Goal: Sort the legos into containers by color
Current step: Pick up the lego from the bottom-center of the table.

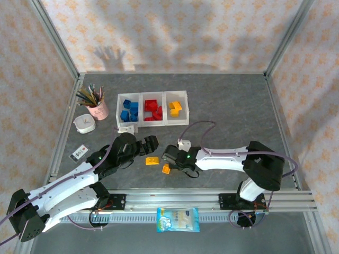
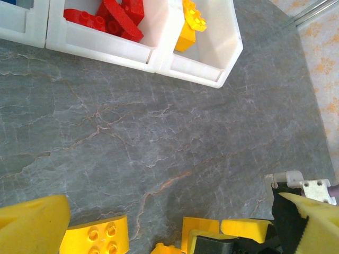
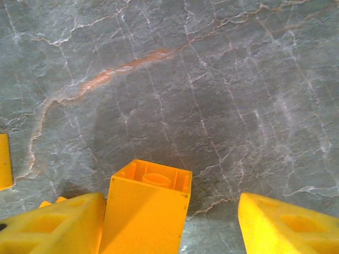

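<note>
The containers (image 1: 152,121) stand in a row at the back: blue legos (image 1: 128,109) in the left bin, red legos (image 1: 153,110) in the middle one, yellow ones (image 1: 175,107) in the right one. Three loose yellow-orange legos lie on the table, one (image 1: 152,161) in front of my left gripper (image 1: 151,144), which is open and empty. Another sits at my right gripper (image 1: 167,163). In the right wrist view this brick (image 3: 145,211) lies on its side between the open fingers (image 3: 169,214). It rests against the left finger, with a gap to the right one.
A pink pencil cup (image 1: 97,109) and a white round dish (image 1: 85,124) stand left of the bins. A small card (image 1: 79,152) lies near the left rail. A snack packet (image 1: 178,218) sits on the front rail between the arm bases.
</note>
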Controlling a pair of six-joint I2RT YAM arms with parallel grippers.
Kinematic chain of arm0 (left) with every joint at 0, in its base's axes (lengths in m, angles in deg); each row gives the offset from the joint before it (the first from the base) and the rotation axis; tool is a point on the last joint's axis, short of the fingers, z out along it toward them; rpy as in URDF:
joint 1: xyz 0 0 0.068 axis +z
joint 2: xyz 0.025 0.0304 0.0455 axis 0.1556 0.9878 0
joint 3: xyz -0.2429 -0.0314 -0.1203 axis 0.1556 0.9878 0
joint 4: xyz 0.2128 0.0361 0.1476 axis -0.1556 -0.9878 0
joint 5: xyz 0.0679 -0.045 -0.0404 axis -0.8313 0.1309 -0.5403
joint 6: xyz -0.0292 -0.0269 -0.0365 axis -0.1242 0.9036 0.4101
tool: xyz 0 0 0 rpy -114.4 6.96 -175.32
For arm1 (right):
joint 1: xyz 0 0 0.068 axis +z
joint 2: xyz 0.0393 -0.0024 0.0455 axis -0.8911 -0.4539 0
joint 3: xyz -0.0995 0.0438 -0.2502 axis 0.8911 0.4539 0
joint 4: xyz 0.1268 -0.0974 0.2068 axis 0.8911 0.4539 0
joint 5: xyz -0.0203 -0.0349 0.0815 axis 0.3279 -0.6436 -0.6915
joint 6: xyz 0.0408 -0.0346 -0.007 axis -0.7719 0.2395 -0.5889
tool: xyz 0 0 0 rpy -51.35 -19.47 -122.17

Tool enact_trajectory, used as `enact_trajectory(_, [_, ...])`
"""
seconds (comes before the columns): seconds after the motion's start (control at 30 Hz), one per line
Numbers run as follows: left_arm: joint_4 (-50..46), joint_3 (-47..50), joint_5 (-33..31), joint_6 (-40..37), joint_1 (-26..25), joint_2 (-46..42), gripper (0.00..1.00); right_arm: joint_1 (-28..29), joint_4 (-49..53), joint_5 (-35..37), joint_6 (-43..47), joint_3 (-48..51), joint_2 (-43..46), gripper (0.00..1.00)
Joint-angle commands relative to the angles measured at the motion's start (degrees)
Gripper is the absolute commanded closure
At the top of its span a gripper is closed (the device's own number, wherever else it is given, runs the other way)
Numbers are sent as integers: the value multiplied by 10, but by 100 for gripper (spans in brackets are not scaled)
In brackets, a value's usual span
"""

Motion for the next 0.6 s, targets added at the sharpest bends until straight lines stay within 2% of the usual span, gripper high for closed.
enact_trajectory(0.0, [8,5,-9,-8,-3,1,1,4,43,33,-8,12,13,39])
enact_trajectory(0.13, [16,5,-8,-9,-3,8,1,4,61,42,1,9,14,44])
enact_trajectory(0.57, [-11,-16,-28,-19,-3,6,1,3,29,44,48,-27,-38,63])
